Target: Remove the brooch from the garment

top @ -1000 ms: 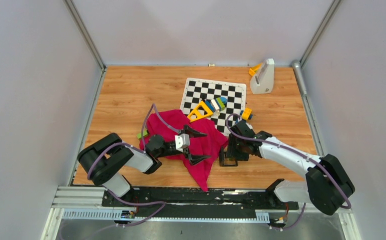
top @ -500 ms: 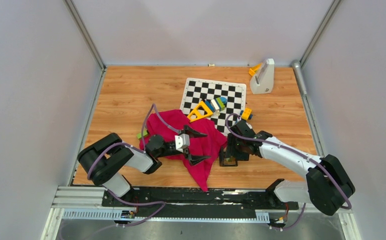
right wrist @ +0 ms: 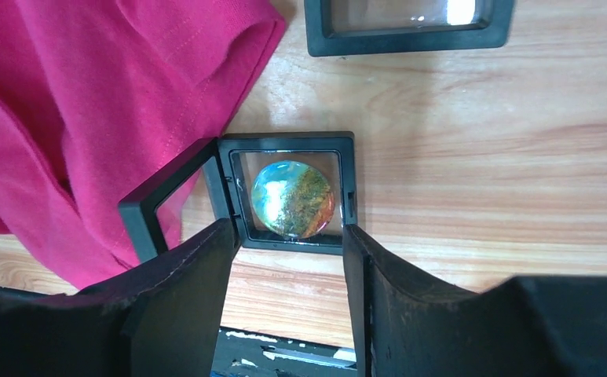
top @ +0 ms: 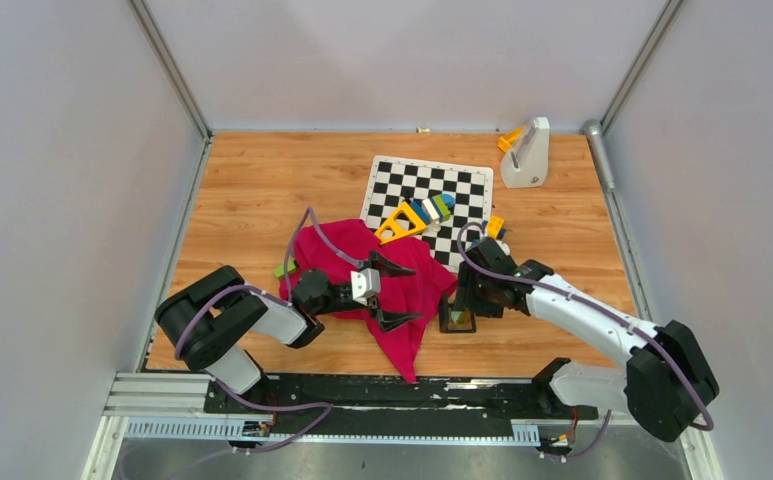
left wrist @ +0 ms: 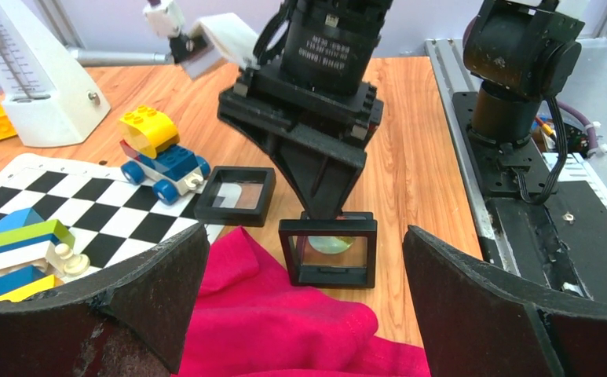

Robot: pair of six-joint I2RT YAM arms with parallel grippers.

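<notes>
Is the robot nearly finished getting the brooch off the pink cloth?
Nearly. Done: the brooch lies in an open black case on the table, off the pink garment. In hand: nothing; the right gripper hovers open over the case, the left gripper open too. Left: maybe closing the lid.

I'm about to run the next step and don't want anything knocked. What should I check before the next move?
1. Brooch off the garment: ok, it lies in the black frame on the wood.
2. Frame lid shut: not ok, it stands raised.
3. Right pincer empty: ok, jaws apart above the frame's near edge.
4. Right pincer touching frame: cannot tell.
5. Left pincer open and empty: ok, over the garment.
6. Garment clear of lid: cannot tell, a fold lies beside it.
</notes>
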